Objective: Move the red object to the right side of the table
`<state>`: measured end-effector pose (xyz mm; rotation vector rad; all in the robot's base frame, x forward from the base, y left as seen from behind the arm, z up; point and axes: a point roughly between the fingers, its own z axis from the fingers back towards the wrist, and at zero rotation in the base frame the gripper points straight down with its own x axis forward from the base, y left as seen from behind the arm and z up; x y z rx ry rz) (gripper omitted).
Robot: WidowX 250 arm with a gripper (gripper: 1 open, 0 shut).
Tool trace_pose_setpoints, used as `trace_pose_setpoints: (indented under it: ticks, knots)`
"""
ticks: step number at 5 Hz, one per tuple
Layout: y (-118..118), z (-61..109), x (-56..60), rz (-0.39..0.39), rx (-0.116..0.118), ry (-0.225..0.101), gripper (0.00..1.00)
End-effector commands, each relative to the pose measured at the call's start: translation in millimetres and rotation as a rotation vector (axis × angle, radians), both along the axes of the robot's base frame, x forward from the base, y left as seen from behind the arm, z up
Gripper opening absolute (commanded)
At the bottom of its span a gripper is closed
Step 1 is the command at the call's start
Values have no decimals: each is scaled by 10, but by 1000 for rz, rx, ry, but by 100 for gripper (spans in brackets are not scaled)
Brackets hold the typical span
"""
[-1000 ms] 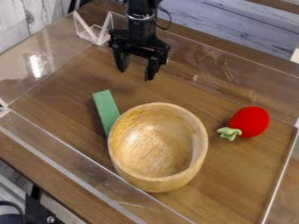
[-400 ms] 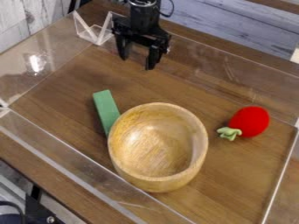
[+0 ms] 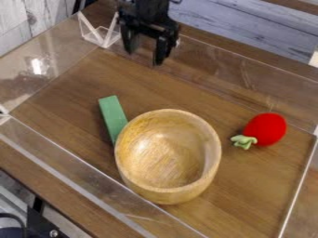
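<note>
Wood-grain table [image 3: 74, 98], empty wooden bowl [image 3: 168, 153], red object [image 3: 263, 129] beside.

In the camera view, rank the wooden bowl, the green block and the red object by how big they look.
1. Wooden bowl: clearly the largest.
2. Green block and red object: close. The block is longer but thin, and the bowl hides its lower end; the red object is rounder and fuller. I would not rank one above the other.

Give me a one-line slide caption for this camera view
Open gripper hangs empty at the table's far side; red object rests right of the wooden bowl, green block left.
</note>
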<state>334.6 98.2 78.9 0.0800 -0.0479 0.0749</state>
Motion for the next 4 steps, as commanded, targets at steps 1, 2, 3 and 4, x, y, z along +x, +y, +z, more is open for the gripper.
trace_pose_setpoints:
  ticks: [1, 2, 3, 4]
  knots:
    - [55, 189, -68, 71, 16, -65, 0]
    - [-2, 100, -30, 34, 10, -70, 100]
    - [-51, 10, -1, -1, 8, -68, 100]
    - [-7, -48, 72, -24, 12, -73, 100]
